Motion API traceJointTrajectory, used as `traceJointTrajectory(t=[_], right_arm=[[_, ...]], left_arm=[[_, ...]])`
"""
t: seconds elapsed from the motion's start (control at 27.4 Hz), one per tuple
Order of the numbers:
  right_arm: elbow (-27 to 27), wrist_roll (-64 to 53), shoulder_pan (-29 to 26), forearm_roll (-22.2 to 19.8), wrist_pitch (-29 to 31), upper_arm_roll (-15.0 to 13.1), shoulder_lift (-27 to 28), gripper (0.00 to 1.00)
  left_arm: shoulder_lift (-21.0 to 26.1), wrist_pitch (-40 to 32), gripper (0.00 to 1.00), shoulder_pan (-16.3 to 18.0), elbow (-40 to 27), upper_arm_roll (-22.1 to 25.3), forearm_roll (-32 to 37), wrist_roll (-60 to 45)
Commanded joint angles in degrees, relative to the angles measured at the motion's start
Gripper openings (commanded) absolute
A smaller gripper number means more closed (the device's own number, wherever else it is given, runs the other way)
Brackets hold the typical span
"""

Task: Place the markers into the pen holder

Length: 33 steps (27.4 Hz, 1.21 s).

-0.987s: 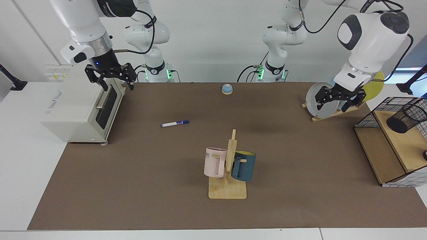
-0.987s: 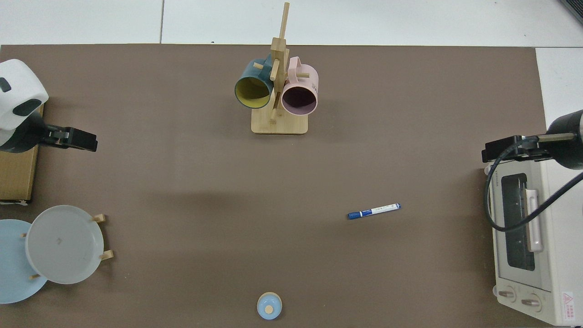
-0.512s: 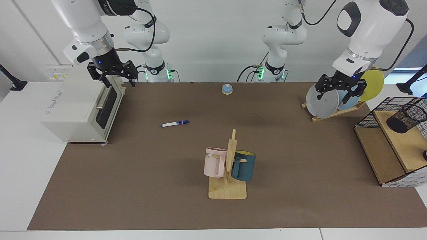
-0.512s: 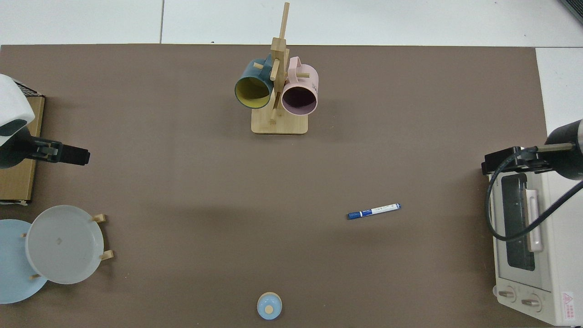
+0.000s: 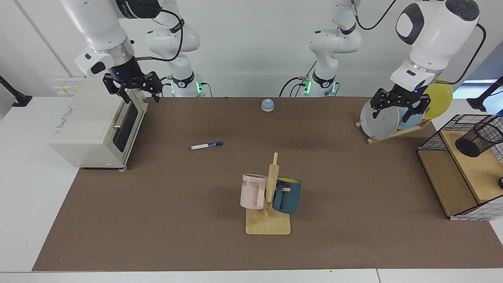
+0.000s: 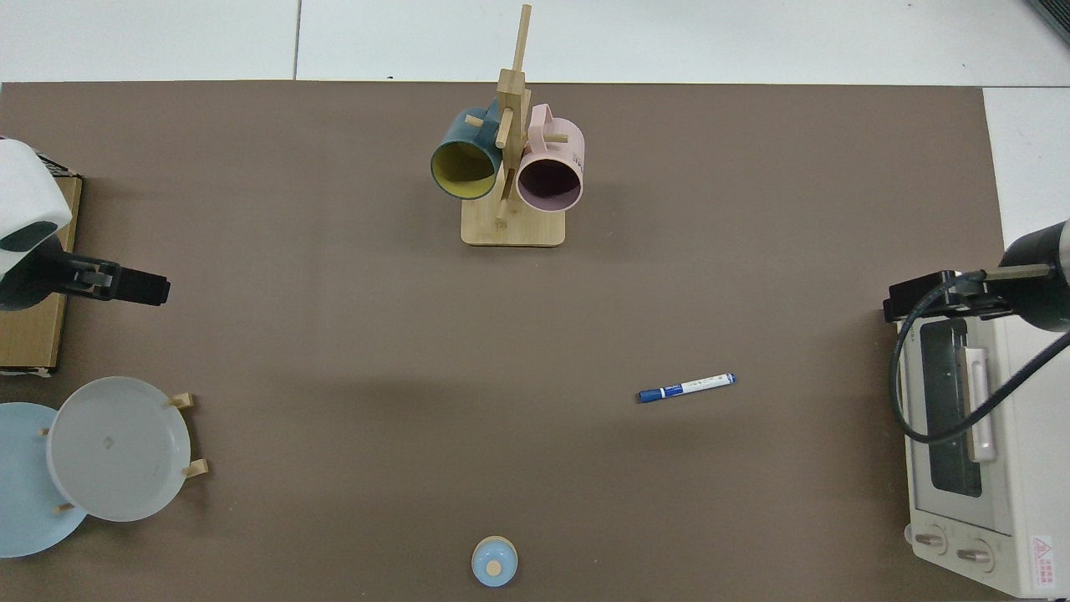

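Blue-capped marker (image 5: 206, 146) lies flat on mat, long axis crosswise between my arms, nearer my right gripper (image 5: 132, 89), fingers apart, empty above toaster oven (image 5: 94, 129); left gripper (image 5: 397, 109), also spread, near pen holder (image 5: 478, 140).

A white table (image 5: 23, 196) is covered by a brown mat (image 5: 177, 204). On the mat are laid a marker (image 5: 206, 146) flat, a wooden mug stand (image 5: 268, 224), a small blue bell (image 5: 267, 105) at the far edge, and a plate rack (image 5: 393, 133). A toaster oven (image 5: 94, 129) is set at one end and a wooden shelf unit (image 5: 452, 184) at the other.
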Motion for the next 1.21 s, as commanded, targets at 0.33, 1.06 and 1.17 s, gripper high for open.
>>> traceJointTrajectory(t=[0.33,1.06,1.17], right_arm=[[-2.1,0.0,-2.0,-0.6,3.6,0.3,-1.3,1.00],[-22.8,36.3,3.1,4.9,14.1,0.7,-7.7,1.00],[-24.1,47.5,4.9,7.1,16.5,0.7,-6.3,1.00]], left_arm=[[-1.0,0.5,1.00,-0.3,-1.4,0.1,1.0,0.7],[-0.7,0.0,1.00,-0.3,-1.7,0.5,2.8,-2.9],[-0.7,-0.1,1.00,-0.2,-1.8,0.6,2.8,-2.9]])
